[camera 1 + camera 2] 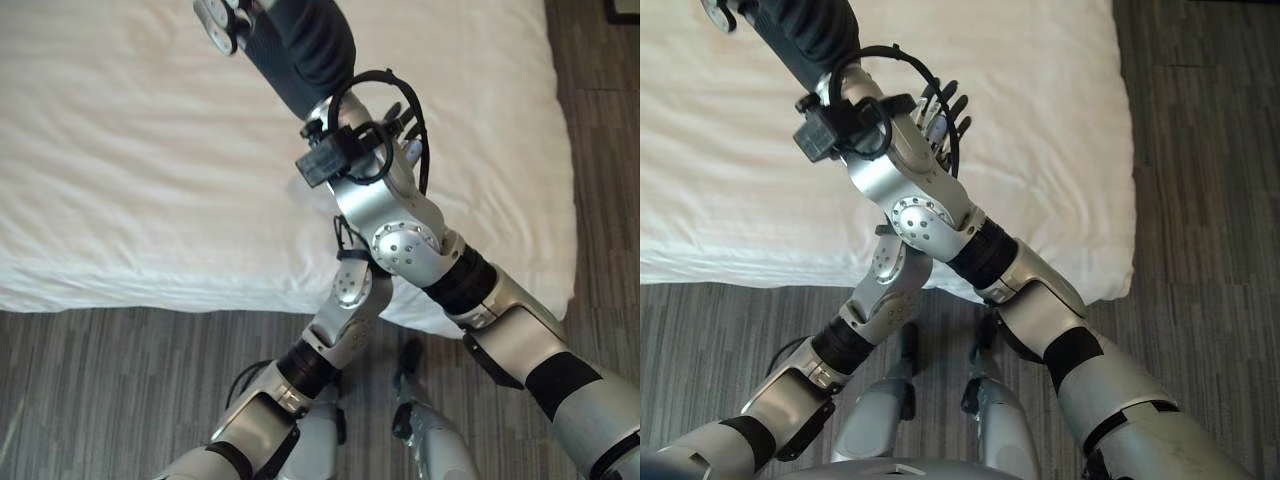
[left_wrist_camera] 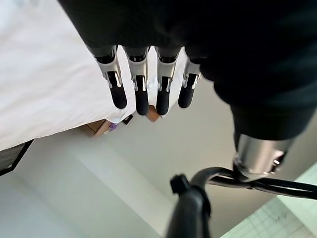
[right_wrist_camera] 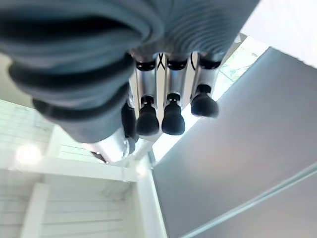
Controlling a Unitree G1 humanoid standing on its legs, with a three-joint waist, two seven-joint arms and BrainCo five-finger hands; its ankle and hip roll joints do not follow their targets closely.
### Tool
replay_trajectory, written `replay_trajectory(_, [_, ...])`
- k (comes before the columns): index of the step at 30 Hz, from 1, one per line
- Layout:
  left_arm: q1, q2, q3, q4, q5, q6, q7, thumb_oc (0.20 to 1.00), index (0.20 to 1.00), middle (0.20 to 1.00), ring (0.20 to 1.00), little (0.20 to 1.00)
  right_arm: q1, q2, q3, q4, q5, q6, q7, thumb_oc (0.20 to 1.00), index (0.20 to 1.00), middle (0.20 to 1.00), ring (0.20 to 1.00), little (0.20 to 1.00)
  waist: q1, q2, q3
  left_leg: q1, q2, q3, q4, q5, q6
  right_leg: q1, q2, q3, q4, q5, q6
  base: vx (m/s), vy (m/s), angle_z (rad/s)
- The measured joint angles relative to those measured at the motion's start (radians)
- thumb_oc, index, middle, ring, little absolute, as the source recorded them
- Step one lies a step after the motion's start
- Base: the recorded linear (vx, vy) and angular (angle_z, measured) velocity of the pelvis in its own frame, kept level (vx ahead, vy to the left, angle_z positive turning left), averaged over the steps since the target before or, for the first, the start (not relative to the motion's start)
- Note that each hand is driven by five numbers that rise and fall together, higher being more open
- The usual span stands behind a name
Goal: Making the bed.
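floor: grey wood planks [image 1: 100, 380] | brown boxes [image 2: 101, 126] beyond bed edge

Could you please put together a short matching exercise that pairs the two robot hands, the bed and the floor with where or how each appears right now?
Things:
1. left robot hand
2. right robot hand
3. bed
4. floor

Descriptions:
A. grey wood planks
B. at the top edge of the eye views, at the end of a dark ribbed cover
C. white, lightly wrinkled
D. straight dark-tipped fingers over the bed, partly behind the other arm

Pairs: 1-D, 2-B, 3-C, 4-A
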Motion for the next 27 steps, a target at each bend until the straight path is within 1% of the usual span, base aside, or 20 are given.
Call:
replay_trajectory(3, [-0.006,-0.042,0.014,0.03,-0.145,-0.05,-0.078,0.2,0.2,0.2,0.2,0.2,0.032,0.001,-0.019,-0.049,-0.061,-0.04,0.005,0.2,0.2,0.2,0.2,0.2,-0.011,-0.003,0.0,-0.044,-0.008,-0.001,0.006,0.003,0.004,-0.043,-0.009,0.003,0.001,0.014,0.002,-0.06,0.024,-0.01])
replay_trajectory(5, [-0.023,-0.068,0.046,0.042,-0.215,-0.079,-0.13,0.2,0.2,0.2,0.2,0.2,0.054,-0.001,-0.019,-0.074,-0.11,-0.066,0.013,0.2,0.2,0.2,0.2,0.2,-0.014,-0.004,0.0,-0.062,-0.008,0.002,0.006,0.003,0.004,-0.062,-0.008,0.005,0.0,0.017,0.001,-0.03,0.02,-0.07])
replay_trajectory(6, [-0.038,-0.086,0.08,0.053,-0.263,-0.108,-0.175,0.2,0.2,0.2,0.2,0.2,0.065,-0.001,-0.015,-0.086,-0.149,-0.075,0.028,0.2,0.2,0.2,0.2,0.2,-0.013,-0.004,0.0,-0.073,-0.006,0.004,0.008,0.003,0.004,-0.072,-0.006,0.008,0.0,0.02,-0.002,-0.01,0.011,-0.08])
replay_trajectory(7, [-0.054,-0.096,0.109,0.066,-0.302,-0.126,-0.2,0.2,0.2,0.2,0.2,0.2,0.068,-0.002,-0.008,-0.09,-0.177,-0.081,0.033,0.2,0.2,0.2,0.2,0.2,-0.014,-0.005,0.001,-0.075,-0.003,0.006,0.007,0.003,0.004,-0.076,-0.003,0.009,0.0,0.019,-0.002,0.0,0.017,-0.07])
replay_trajectory(9, [-0.075,-0.105,0.137,0.095,-0.331,-0.142,-0.237,0.2,0.2,0.2,0.2,0.2,0.072,-0.002,0.007,-0.101,-0.206,-0.081,0.051,0.2,0.2,0.2,0.2,0.2,-0.014,-0.005,0.002,-0.074,0.001,0.008,0.007,0.002,0.003,-0.076,0.001,0.01,0.0,0.019,-0.002,0.01,0.024,-0.04])
replay_trajectory(13, [-0.087,-0.107,0.16,0.161,-0.342,-0.14,-0.268,0.2,0.2,0.2,0.2,0.2,0.062,0.002,0.034,-0.127,-0.245,-0.08,0.095,0.2,0.2,0.2,0.2,0.2,-0.014,-0.009,0.004,-0.072,0.003,0.018,0.007,0.002,0.003,-0.076,0.004,0.016,0.0,0.019,-0.002,0.01,0.01,-0.01])
replay_trajectory(16, [-0.106,-0.106,0.183,0.226,-0.34,-0.141,-0.258,0.2,0.2,0.2,0.2,0.2,0.043,0.003,0.025,-0.147,-0.261,-0.077,0.109,0.2,0.2,0.2,0.2,0.2,-0.018,-0.024,0.012,-0.068,0.004,0.021,0.008,0.002,0.003,-0.076,0.006,0.025,0.0,0.02,-0.002,0.02,0.023,-0.06])
replay_trajectory(19, [-0.112,-0.099,0.189,0.253,-0.319,-0.14,-0.22,0.2,0.2,0.2,0.2,0.2,-0.001,0.006,0.023,-0.158,-0.263,-0.067,0.116,0.2,0.2,0.2,0.2,0.2,-0.035,-0.029,0.015,-0.067,0.005,0.021,0.008,0.002,0.003,-0.075,0.007,0.026,0.0,0.02,-0.002,0.0,0.0,0.0])
replay_trajectory(21, [-0.125,-0.092,0.197,0.29,-0.247,-0.139,-0.168,0.2,0.2,0.2,0.2,0.2,-0.048,0.002,0.015,-0.171,-0.263,-0.068,0.126,0.2,0.2,0.2,0.2,0.2,-0.048,-0.033,0.017,-0.065,0.007,0.025,0.008,0.002,0.003,-0.075,0.01,0.03,0.0,0.021,-0.002,0.02,0.027,-0.06])
replay_trajectory(22, [-0.129,-0.087,0.197,0.291,-0.235,-0.139,-0.148,0.2,0.2,0.2,0.2,0.2,-0.058,0.003,0.0,-0.177,-0.263,-0.069,0.126,0.2,0.2,0.2,0.2,0.2,-0.051,-0.037,0.019,-0.064,0.008,0.026,0.008,0.002,0.003,-0.075,0.011,0.032,0.0,0.021,-0.002,0.01,0.028,-0.04])
replay_trajectory(24, [-0.138,-0.083,0.198,0.292,-0.2,-0.139,-0.121,0.2,0.2,0.2,0.2,0.2,-0.058,0.006,-0.04,-0.186,-0.262,-0.087,0.115,0.2,0.2,0.2,0.2,0.2,-0.055,-0.045,0.023,-0.064,0.01,0.026,0.008,0.002,0.003,-0.076,0.014,0.031,0.0,0.021,-0.003,0.0,0.018,-0.01])
replay_trajectory(27, [-0.168,-0.05,0.208,0.301,-0.146,-0.143,-0.064,0.2,0.2,0.2,0.2,0.2,-0.048,0.005,-0.108,-0.185,-0.263,-0.127,0.064,0.2,0.2,0.2,0.2,0.2,-0.069,-0.055,0.033,-0.068,0.011,0.027,0.009,0.002,0.003,-0.079,0.014,0.032,0.0,0.021,-0.002,-0.01,0.007,0.0])
